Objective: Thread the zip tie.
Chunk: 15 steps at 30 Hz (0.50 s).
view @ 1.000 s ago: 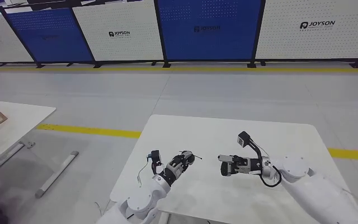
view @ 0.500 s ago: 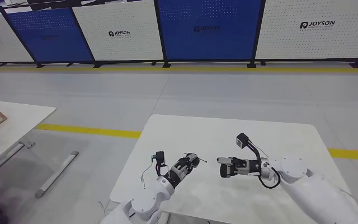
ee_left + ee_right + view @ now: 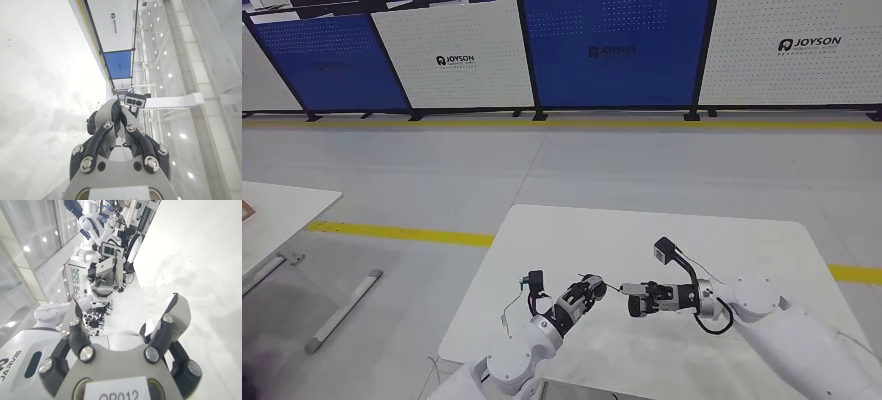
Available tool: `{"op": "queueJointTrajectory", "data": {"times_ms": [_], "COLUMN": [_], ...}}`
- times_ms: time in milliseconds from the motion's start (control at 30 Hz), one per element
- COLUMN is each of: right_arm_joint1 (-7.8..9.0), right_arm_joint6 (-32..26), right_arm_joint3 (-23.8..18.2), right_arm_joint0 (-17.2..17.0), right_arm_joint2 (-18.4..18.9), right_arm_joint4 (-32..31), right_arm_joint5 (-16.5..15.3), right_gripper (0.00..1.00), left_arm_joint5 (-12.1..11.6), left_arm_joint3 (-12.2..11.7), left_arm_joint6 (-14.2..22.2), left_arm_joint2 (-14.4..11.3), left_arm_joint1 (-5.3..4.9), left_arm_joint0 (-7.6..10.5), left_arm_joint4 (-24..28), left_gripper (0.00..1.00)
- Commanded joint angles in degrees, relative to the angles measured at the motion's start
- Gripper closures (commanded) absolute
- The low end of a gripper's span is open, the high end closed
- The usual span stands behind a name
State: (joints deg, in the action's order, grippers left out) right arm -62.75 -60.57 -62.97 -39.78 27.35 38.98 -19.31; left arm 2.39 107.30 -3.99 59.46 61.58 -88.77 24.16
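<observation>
My left gripper (image 3: 591,289) hangs low over the white table (image 3: 742,240), shut on a thin black zip tie (image 3: 610,288). The tie's free end sticks out toward my right gripper (image 3: 633,299), which stands open a short gap away. In the left wrist view the left gripper (image 3: 118,111) has its pads pressed together, and a sliver of the zip tie (image 3: 117,98) pokes out past the tips. In the right wrist view my right gripper (image 3: 125,304) has nothing between its spread fingers and faces the left gripper (image 3: 105,275) farther off.
Both grippers work near the table's front middle. The left edge of the table (image 3: 474,300) lies close to the left arm. A second white table (image 3: 282,215) stands across the aisle at the far left. Bare surface stretches behind and right of the grippers.
The left gripper has carried the zip tie rightward and the right gripper has shifted left, so the gap between them has shrunk. The right gripper has stayed open.
</observation>
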Motion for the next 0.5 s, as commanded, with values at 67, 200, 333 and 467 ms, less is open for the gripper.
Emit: {"op": "queueJointTrajectory", "data": {"times_ms": [67, 200, 333, 467], "right_arm_joint1": [0.08, -0.32, -0.32, -0.32], "right_arm_joint6": [0.4, 2.65, 2.65, 2.65], "right_arm_joint3": [-1.5, -1.06, -1.06, -1.06], "right_arm_joint0": [-1.42, -2.24, -2.24, -2.24], "right_arm_joint2": [2.68, 4.08, 4.08, 4.08], "right_arm_joint4": [0.69, -2.17, -2.17, -2.17], "right_arm_joint5": [-0.17, -0.17, -0.17, -0.17], "right_gripper": [0.0, 0.0, 0.0, 0.0], "left_arm_joint5": [-0.24, 0.15, 0.16, 0.16], "left_arm_joint3": [-0.25, -0.75, -0.76, -0.76], "left_arm_joint6": [0.16, -0.53, -0.62, -0.62], "left_arm_joint2": [-1.05, -2.7, -2.77, -2.77], "left_arm_joint1": [0.4, 1.03, 1.08, 1.08], "left_arm_joint0": [0.55, 1.81, 1.88, 1.88], "left_arm_joint4": [0.06, -0.18, -0.12, -0.12], "left_gripper": [1.0, 1.0, 1.0, 1.0]}}
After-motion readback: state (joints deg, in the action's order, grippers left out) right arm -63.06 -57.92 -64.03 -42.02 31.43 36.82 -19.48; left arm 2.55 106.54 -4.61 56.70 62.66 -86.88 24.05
